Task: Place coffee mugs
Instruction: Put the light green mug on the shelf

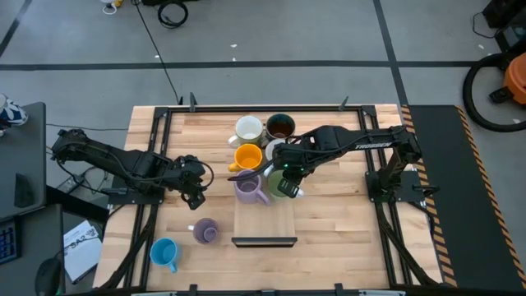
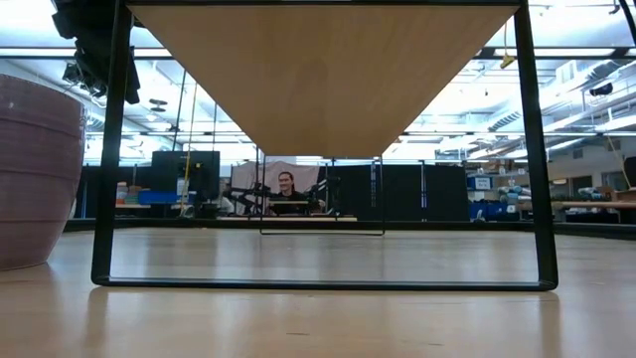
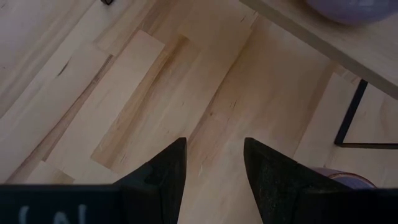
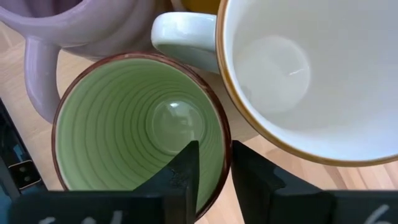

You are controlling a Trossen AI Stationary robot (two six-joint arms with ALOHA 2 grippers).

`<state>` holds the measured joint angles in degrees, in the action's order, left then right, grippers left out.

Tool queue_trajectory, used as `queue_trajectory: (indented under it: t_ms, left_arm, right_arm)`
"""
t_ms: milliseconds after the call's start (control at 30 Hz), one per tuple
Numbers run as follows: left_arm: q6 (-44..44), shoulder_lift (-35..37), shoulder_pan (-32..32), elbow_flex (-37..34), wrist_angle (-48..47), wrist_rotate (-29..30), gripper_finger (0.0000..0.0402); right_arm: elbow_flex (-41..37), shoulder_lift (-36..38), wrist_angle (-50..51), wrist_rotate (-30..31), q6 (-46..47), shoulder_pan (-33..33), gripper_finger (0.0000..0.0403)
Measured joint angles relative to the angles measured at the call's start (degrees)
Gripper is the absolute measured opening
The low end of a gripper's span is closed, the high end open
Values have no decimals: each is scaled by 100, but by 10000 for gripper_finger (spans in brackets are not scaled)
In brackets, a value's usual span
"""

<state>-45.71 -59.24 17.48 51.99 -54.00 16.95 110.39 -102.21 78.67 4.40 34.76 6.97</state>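
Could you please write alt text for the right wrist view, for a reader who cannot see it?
The right gripper hovers over the rim of a green mug, one finger above the ribbed bowl and one outside. A white mug with a brown rim sits against it, and a lavender mug with its handle crowds in beside them on the wooden surface.

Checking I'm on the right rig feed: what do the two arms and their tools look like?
Both arms are dark, jointed and slim. The left arm has black cabling along it; the right arm bears pale lettering on its long link. The left tool and right tool each end in two black, tapering wedge-shaped fingers.
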Motion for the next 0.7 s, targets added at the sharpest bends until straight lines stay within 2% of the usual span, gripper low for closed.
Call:
queue_trajectory:
  t_ms: [233,700]
  left_arm:
    - [0,0,0,0,0,0,167]
    - [-2,-1,1,0,1,0,167]
  right_arm:
    - [0,0,-2,-2,-1,1,114]
    - [0,0,-11,-2,17,-5,114]
